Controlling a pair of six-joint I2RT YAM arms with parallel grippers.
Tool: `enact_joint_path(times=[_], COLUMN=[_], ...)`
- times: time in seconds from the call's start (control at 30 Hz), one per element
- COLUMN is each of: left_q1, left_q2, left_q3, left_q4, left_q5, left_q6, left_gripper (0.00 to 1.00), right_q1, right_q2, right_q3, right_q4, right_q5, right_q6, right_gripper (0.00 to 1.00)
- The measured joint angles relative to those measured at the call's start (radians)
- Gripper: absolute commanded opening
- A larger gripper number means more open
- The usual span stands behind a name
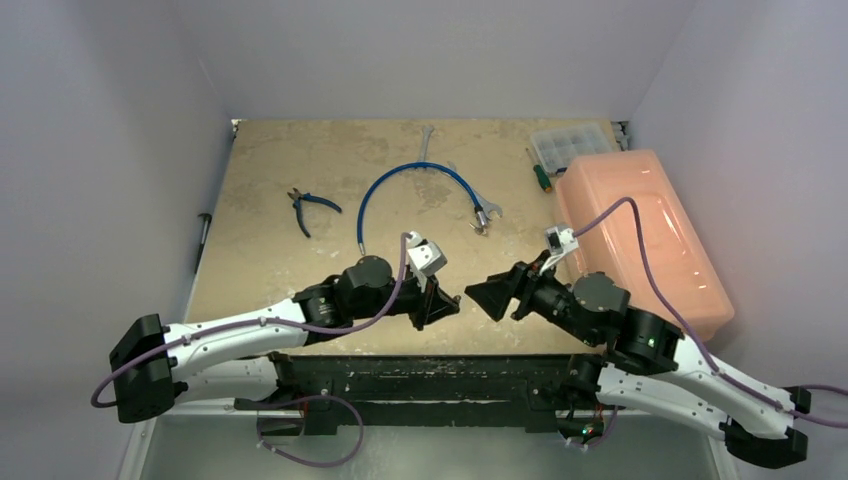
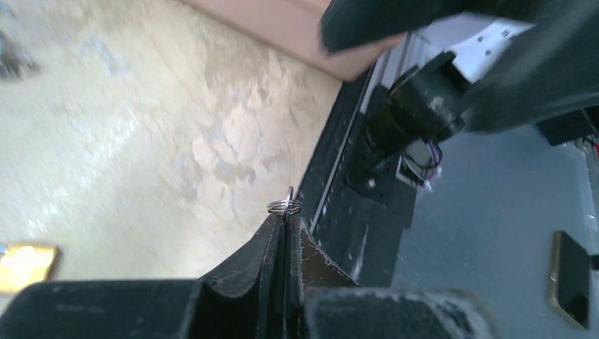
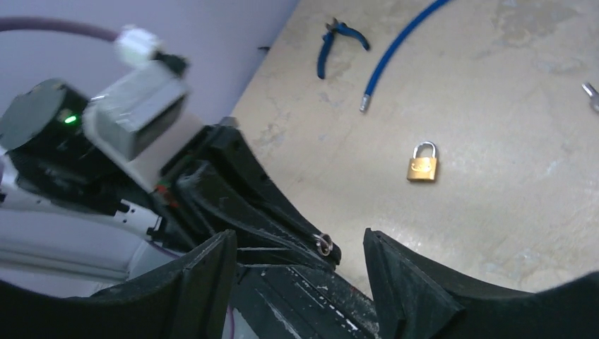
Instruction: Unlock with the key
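My left gripper is shut on the tiny silvery key. Only the key's thin edge and its split ring stick out past the fingertips in the left wrist view, where the gripper is held above the table's near edge. The ring also shows in the right wrist view. My right gripper is open and empty, pointing at the left one tip to tip; in its own view the jaws stand wide apart. The small brass padlock lies flat on the table beyond; it also shows in the left wrist view.
Blue pliers, a blue cable and silver wrenches lie further back. A green screwdriver and a clear parts box are at the back right. An orange bin stands along the right side.
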Motion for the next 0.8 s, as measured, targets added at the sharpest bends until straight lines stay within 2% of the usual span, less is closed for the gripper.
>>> enact_joint_path(times=[0.1, 0.2, 0.47, 0.6, 0.8], left_q1=[-0.001, -0.001, -0.001, -0.001, -0.001], left_q2=[0.021, 0.055, 0.128, 0.135, 0.124], left_q3=[0.084, 0.163, 0.387, 0.437, 0.438], left_q4=[-0.206, -0.391, -0.839, -0.945, -1.019], left_q5=[0.014, 0.015, 0.024, 0.069, 0.153], left_q6=[-0.039, -0.071, -0.167, -0.201, -0.216], left_gripper=[0.0, 0.0, 0.0, 0.0, 0.0], right_q1=[0.0, 0.0, 0.0, 0.0, 0.0], right_q2=[-0.061, -0.056, 0.13, 0.192, 0.151], right_q3=[-0.016, -0.016, -0.048, -0.121, -0.201], right_q4=[0.046, 0.082, 0.185, 0.254, 0.365], right_q5=[-0.056, -0.116, -0.342, -0.431, -0.521], right_q6=[-0.092, -0.17, -0.298, -0.312, -0.315], right_gripper=[0.79, 0.8, 0.74, 0.75, 0.72])
